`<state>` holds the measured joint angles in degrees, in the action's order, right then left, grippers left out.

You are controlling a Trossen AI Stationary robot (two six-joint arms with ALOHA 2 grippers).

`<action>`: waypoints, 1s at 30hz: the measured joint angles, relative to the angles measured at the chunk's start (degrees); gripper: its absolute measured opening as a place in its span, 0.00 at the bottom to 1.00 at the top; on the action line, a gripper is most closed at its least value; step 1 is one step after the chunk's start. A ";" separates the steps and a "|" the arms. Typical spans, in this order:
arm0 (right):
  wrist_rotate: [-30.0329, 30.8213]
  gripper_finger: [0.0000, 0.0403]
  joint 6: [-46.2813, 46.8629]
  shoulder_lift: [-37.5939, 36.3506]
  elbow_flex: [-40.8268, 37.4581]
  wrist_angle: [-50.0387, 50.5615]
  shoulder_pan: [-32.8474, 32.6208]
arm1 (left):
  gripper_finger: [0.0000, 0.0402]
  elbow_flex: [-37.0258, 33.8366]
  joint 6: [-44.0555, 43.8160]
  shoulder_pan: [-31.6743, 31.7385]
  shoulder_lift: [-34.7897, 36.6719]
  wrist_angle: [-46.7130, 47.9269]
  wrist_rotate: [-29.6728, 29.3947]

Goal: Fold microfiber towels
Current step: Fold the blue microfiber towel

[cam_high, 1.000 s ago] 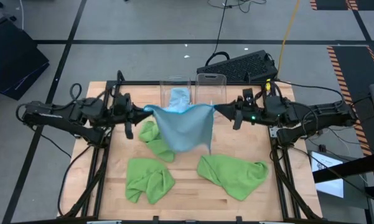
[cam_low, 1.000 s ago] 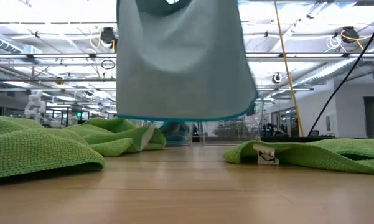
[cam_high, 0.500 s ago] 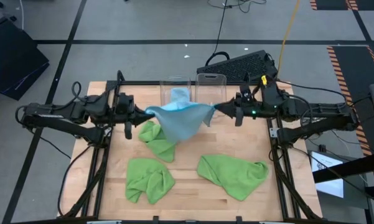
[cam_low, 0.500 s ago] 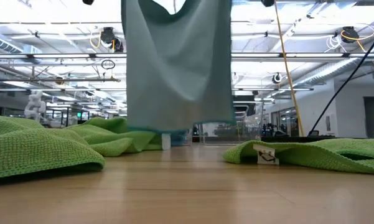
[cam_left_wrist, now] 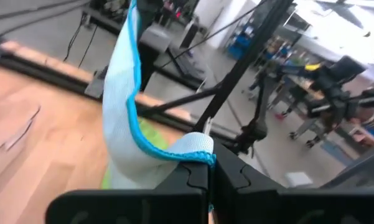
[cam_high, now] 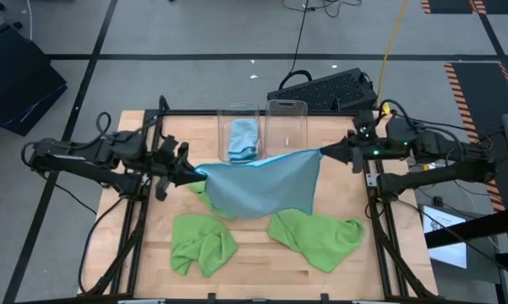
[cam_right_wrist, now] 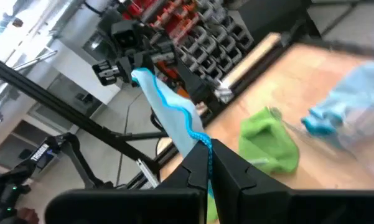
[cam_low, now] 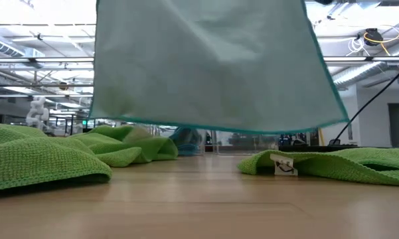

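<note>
From above, the left gripper (cam_high: 196, 173) and the right gripper (cam_high: 326, 153) each pinched a top corner of the light blue towel (cam_high: 262, 186), stretched between them over the wooden table (cam_high: 254, 262); three lime green towels (cam_high: 313, 236) lay crumpled beneath and around it, and another blue cloth sat in a clear bin (cam_high: 240, 135) at the far edge; at table height, the blue towel (cam_low: 212, 66) hung spread, its hem clear of the wood; each wrist camera showed dark fingers (cam_left_wrist: 196, 177) pressed together on a teal-edged corner (cam_right_wrist: 187, 124).
</note>
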<state>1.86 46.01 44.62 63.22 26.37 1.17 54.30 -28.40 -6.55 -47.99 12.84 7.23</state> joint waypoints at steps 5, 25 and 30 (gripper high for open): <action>0.02 0.00 1.92 0.79 0.01 0.50 -0.81 | 0.00 -0.02 -0.19 0.20 -2.48 3.26 -1.84; 4.93 0.00 5.83 1.75 0.00 11.77 -0.87 | 0.00 -0.02 -0.02 -1.85 -5.20 6.68 -18.11; 11.38 0.00 4.76 1.73 0.00 10.60 -0.87 | 0.00 -0.02 3.09 -1.06 -5.20 5.37 -22.55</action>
<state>13.25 50.77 46.35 63.22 36.97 0.30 54.28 -25.31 -7.61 -53.19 18.21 -15.32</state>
